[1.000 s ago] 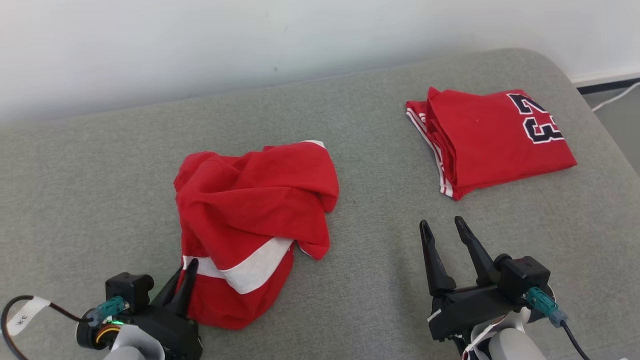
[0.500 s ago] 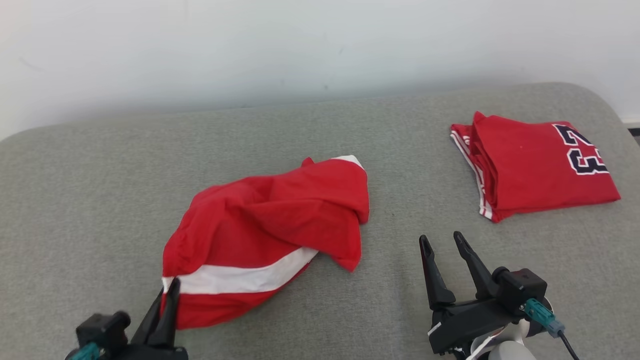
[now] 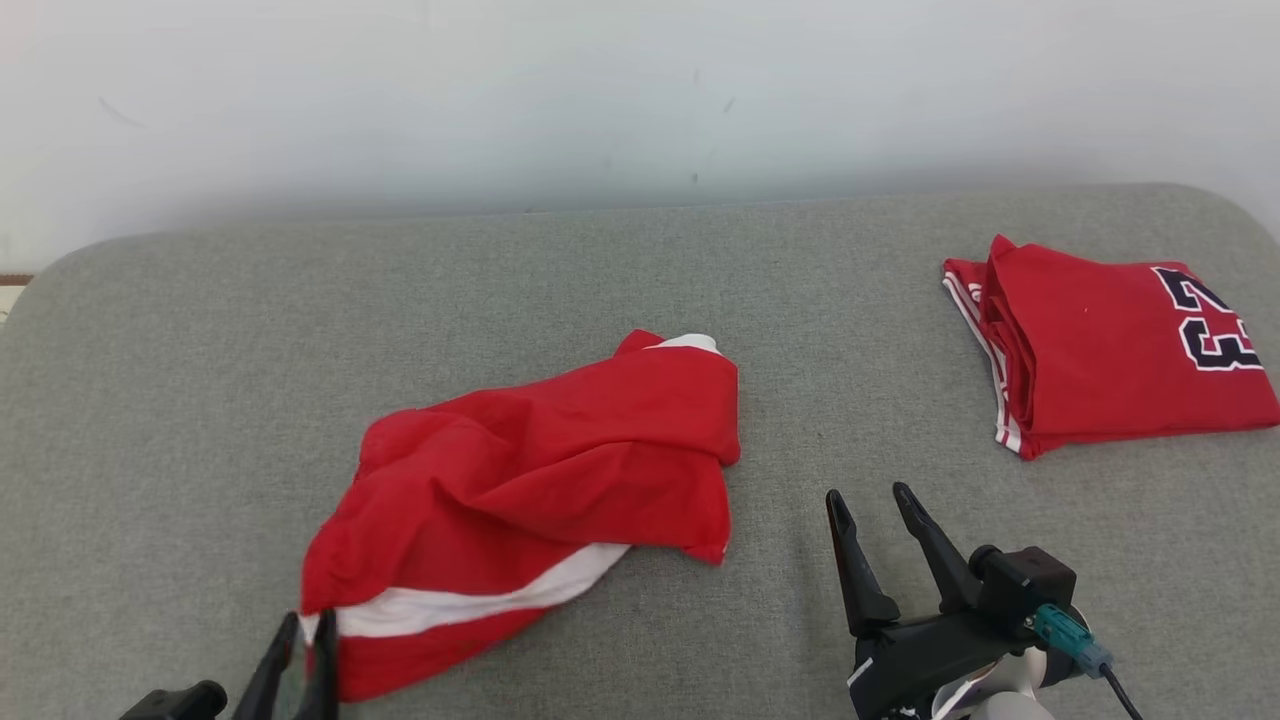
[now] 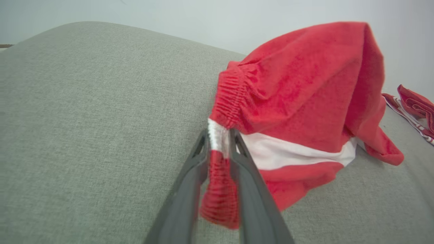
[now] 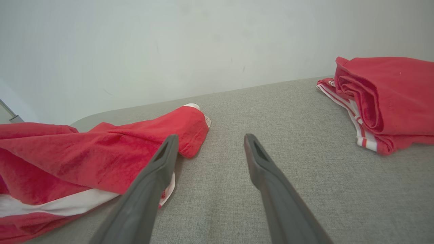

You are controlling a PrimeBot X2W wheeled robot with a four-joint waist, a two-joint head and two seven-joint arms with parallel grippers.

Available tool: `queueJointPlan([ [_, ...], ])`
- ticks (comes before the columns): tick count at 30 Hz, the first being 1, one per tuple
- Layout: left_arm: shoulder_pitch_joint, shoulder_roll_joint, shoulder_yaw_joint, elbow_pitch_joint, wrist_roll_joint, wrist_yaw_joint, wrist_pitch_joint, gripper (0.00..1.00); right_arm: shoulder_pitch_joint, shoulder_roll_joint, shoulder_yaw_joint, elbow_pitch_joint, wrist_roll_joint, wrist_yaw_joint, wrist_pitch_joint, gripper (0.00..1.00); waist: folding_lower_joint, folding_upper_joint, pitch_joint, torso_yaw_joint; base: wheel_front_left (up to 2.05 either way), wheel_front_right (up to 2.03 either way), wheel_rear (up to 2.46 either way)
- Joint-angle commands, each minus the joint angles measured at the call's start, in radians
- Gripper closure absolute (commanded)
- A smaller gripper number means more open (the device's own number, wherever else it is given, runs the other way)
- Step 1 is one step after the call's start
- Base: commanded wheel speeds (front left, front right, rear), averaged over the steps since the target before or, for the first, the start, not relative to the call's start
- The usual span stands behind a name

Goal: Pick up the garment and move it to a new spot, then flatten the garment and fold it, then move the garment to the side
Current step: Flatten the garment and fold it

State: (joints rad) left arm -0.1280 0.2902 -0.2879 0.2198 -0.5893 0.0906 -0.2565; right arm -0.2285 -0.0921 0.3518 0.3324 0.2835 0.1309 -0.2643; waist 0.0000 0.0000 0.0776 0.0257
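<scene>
The red shorts (image 3: 540,470) lie in a loose heap on the grey cushion (image 3: 200,350), a bit left of the middle and near the front edge. They are not flat; the cloth is bumpy and full of folds. A white stripe (image 3: 470,605) runs across the low part of the shorts. The stretchy waistband (image 4: 230,98) is at the left end of the heap. The left gripper (image 3: 305,622) is at the bottom left corner of the head view, right at that end of the shorts. In the left wrist view its two dark fingers are opening around the waistband just where the white stripe meets it, with a bit of red cloth bunched between them. The right gripper (image 3: 865,495) is off to the right of the shorts, above the bare cushion, not touching them. Its two fingers are wide apart and hold nothing. Far to the right, near the back edge of the cushion, lies a folded red shirt (image 3: 1110,350) with dark numbers on it and thin white lines along its side. It is well apart from the shorts. Behind the cushion is a plain white wall (image 3: 600,90)
</scene>
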Motion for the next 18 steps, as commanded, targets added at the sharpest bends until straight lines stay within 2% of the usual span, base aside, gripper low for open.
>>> queueJointPlan([
  [1,0.012,-0.003,0.006,0.002,0.001,0.0,-0.006,0.0,0.001,-0.007,0.003,0.002,0.007,0.0,-0.002,0.0,0.0,0.0,0.001,0.004,0.0,0.0,0.0],
  [11,0.07,-0.054,0.119,-0.12,0.08,-0.003,-0.009,0.0,0.002,-0.013,0.019,0.021,0.022,0.0,-0.002,0.0,0.0,0.0,-0.005,0.033,0.0,0.0,0.0],
  [18,0.114,-0.091,0.212,-0.203,0.195,0.013,-0.009,0.0,-0.007,-0.019,0.058,0.051,0.043,0.0,0.017,0.0,0.0,0.0,-0.009,0.044,0.0,0.0,0.0],
])
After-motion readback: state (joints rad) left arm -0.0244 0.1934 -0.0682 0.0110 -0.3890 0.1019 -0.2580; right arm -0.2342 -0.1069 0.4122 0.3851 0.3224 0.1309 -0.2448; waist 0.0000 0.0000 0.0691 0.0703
